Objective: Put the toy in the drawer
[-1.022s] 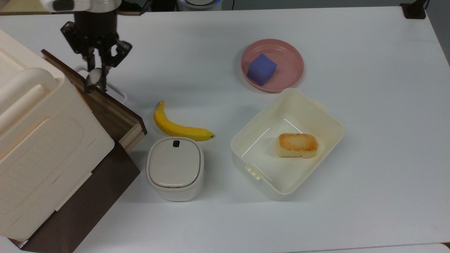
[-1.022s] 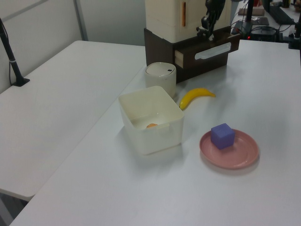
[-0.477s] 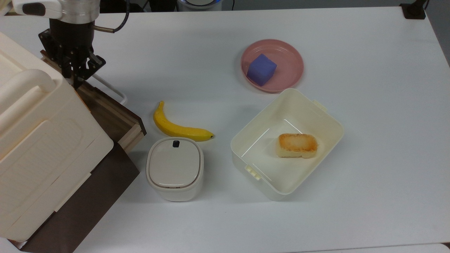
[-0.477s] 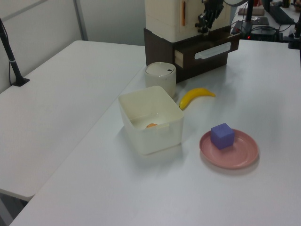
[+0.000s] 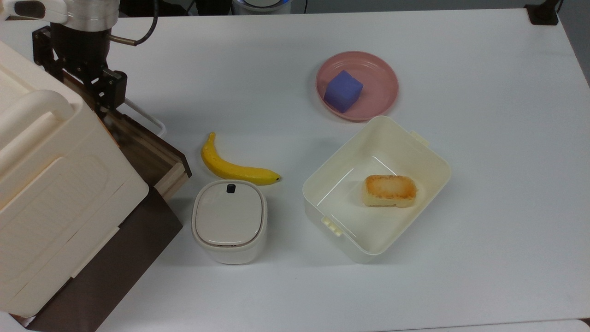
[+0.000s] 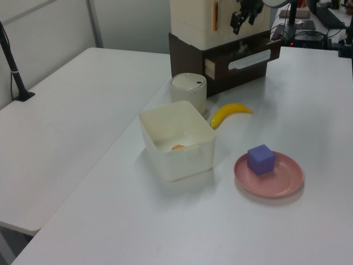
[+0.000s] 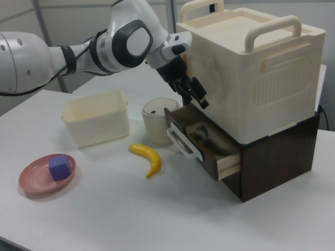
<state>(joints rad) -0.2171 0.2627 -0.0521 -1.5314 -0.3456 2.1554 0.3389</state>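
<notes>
The drawer (image 7: pixel 226 159) stands pulled out of the dark brown cabinet, its white loop handle (image 7: pixel 179 141) facing the table. Inside it lies the toy (image 7: pixel 201 133), a small blurred black-and-white shape below my gripper. My gripper (image 7: pixel 193 94) hangs open just above the drawer's inner end, close to the front of the big cream box, with nothing between its fingers. In the top view the gripper (image 5: pixel 105 99) sits over the drawer's (image 5: pixel 152 154) far end. In the left view the gripper (image 6: pixel 241 16) is above the drawer front (image 6: pixel 251 58).
A large cream lidded box (image 5: pixel 55 184) sits on the cabinet. On the table lie a banana (image 5: pixel 235 168), a small lidded cream pot (image 5: pixel 229 220), a cream bin (image 5: pixel 350 212) holding a toasted bread piece (image 5: pixel 390 190), and a pink plate (image 5: pixel 378 87) with a purple cube (image 5: pixel 342 91).
The gripper moved from over the drawer's front edge toward the cream box, let go of the toy and rose a little. The toy is now dropping into the drawer.
</notes>
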